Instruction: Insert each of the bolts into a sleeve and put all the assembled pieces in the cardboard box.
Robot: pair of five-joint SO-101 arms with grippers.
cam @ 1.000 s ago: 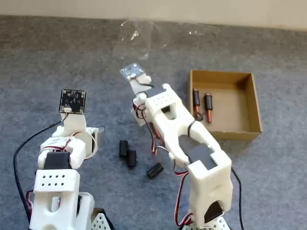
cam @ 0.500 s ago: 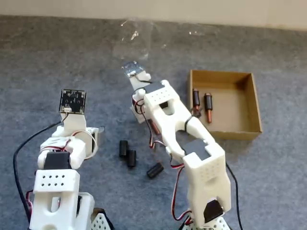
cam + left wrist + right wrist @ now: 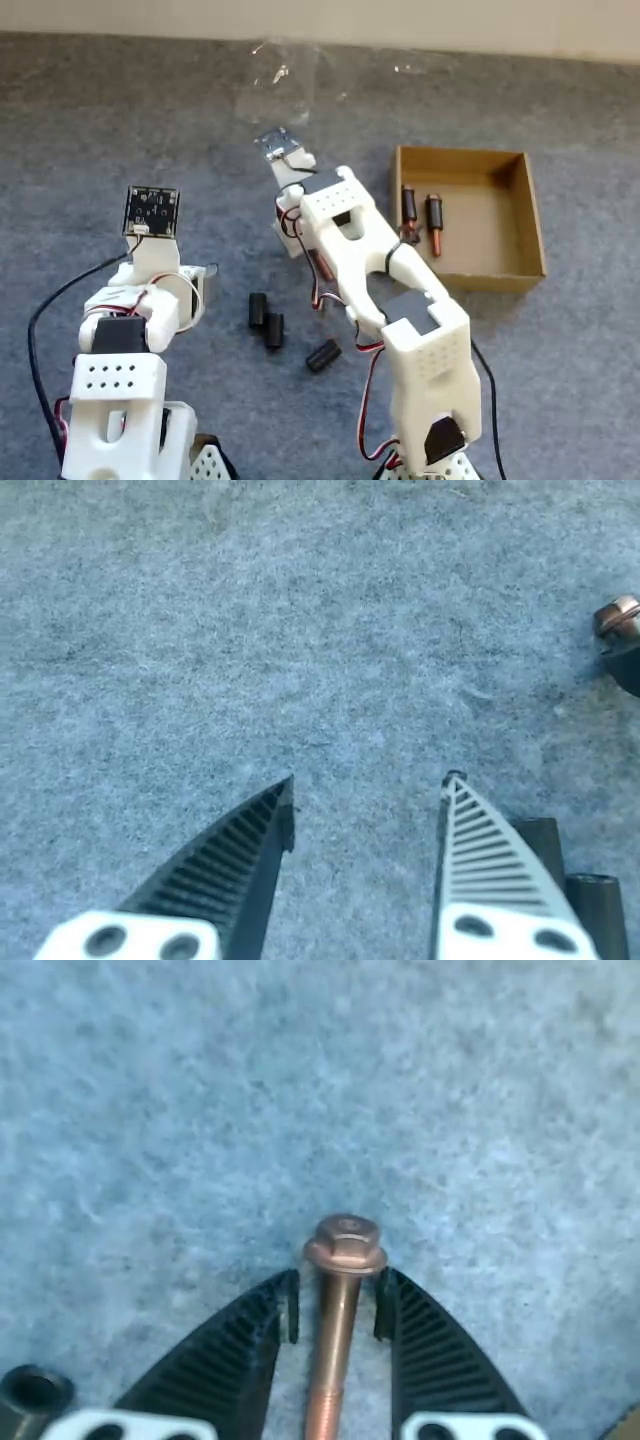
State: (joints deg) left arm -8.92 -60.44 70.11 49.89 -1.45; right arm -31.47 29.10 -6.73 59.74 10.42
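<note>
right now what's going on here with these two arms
The right pincer straddles a copper bolt, with gaps showing on either side, so it isn't clamped. The left pincer hangs open over the grey carpet, beside three loose black sleeves. Two assembled pieces lie in the cardboard box.
</note>
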